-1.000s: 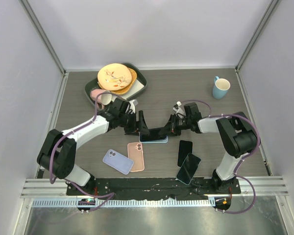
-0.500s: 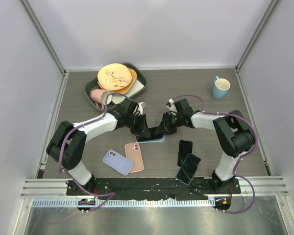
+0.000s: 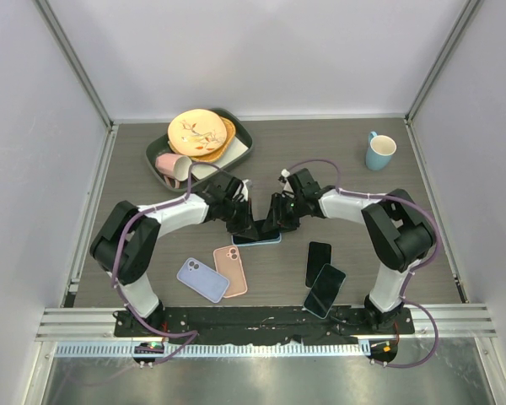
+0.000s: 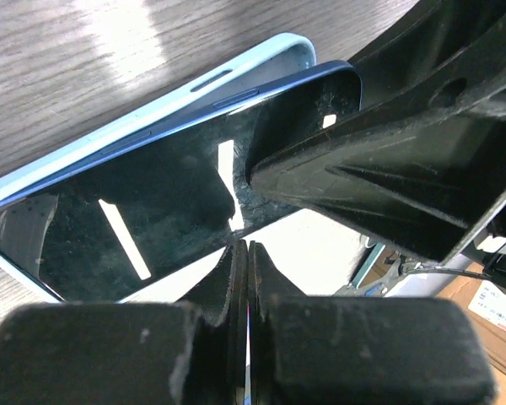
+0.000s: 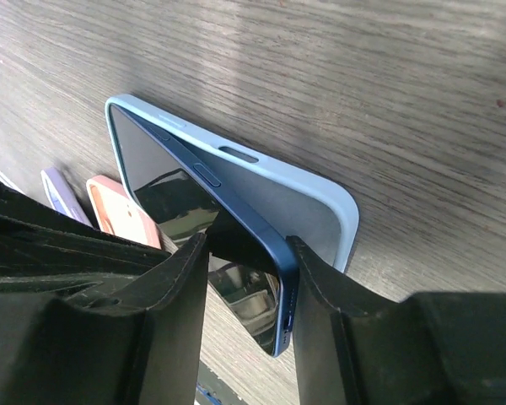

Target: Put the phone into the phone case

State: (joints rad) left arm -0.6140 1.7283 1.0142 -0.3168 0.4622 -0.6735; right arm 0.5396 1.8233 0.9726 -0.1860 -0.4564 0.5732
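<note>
A blue phone (image 3: 255, 236) with a dark screen lies partly in a light blue phone case (image 3: 274, 242) at the table's middle. One long edge of the phone (image 5: 181, 181) sits in the case (image 5: 304, 198); the end nearest the right wrist camera is raised above the case floor. My left gripper (image 4: 247, 253) is shut with nothing in it, its tips against the phone's screen (image 4: 143, 215). My right gripper (image 5: 249, 270) stands open, its fingers either side of the phone's raised corner. Both grippers meet over the phone in the top view.
A pink case (image 3: 233, 270) and a lilac case (image 3: 202, 279) lie near the front left. Two black phones (image 3: 318, 262) (image 3: 324, 290) lie front right. A blue mug (image 3: 379, 151) stands back right. A dark tray (image 3: 243, 137) with plates and a pink cup (image 3: 170, 166) sits back left.
My left gripper has shut and slid right onto the phone. My right gripper has opened and moved left. Phone and case shifted slightly left.
</note>
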